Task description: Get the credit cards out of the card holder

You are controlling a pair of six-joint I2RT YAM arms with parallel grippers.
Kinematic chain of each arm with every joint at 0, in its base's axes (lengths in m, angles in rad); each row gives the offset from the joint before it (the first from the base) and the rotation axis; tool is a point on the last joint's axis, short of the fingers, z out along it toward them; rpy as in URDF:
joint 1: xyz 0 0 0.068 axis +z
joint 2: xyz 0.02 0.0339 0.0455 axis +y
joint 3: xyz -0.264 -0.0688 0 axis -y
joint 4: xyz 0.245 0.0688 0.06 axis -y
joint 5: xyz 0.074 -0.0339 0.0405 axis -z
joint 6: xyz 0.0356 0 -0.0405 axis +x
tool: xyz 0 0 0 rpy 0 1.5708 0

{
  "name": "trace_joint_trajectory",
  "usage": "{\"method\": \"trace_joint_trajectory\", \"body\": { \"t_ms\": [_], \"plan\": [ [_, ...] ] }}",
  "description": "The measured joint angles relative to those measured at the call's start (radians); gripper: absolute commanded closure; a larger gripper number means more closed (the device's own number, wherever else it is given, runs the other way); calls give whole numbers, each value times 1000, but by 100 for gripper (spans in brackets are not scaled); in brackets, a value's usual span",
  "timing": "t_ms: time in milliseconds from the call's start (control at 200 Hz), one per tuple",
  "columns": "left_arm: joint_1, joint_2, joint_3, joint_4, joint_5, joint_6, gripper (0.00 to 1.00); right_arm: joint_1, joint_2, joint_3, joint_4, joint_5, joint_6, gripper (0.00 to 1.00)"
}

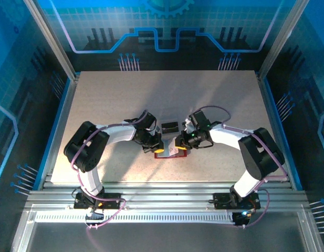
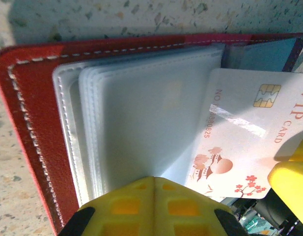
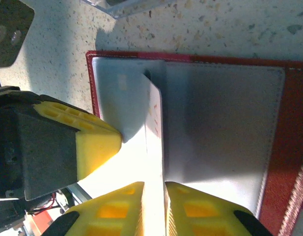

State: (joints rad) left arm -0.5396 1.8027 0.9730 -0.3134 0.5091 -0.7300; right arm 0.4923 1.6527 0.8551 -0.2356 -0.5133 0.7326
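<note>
The red card holder (image 1: pixel 171 153) lies open on the tabletop (image 1: pixel 125 94) near its centre, between the 2 arms. In the left wrist view, its clear pockets (image 2: pixel 141 113) fan upward and a white VIP card (image 2: pixel 239 132) sticks out of them toward 3 o'clock.

The left fingers (image 2: pixel 153 196) are closed together, gripping nothing. They sit over the holder's left part and look to be pinning it down. The right fingers (image 3: pixel 144 209) stand nearly closed with the white card edge-on between them, apparently pinching it.

The step in hand looks like drawing this card free. To do it well:

1. Keep the left fingers bearing down so the holder does not slide or fold along.
2. Pull the card straight along the pocket's opening, not upward, since a tilted card may jam against the soft sleeve.
3. Go slowly, because the grip is near the card's edge and could slip.
</note>
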Motion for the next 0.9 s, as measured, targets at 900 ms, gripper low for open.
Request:
{"method": "trace_joint_trajectory", "body": {
  "t_ms": [900],
  "plan": [
    [0,-4,35,-23,-7,0,100,-48,-145,275,-399,72,-437,100]
  ]
}}
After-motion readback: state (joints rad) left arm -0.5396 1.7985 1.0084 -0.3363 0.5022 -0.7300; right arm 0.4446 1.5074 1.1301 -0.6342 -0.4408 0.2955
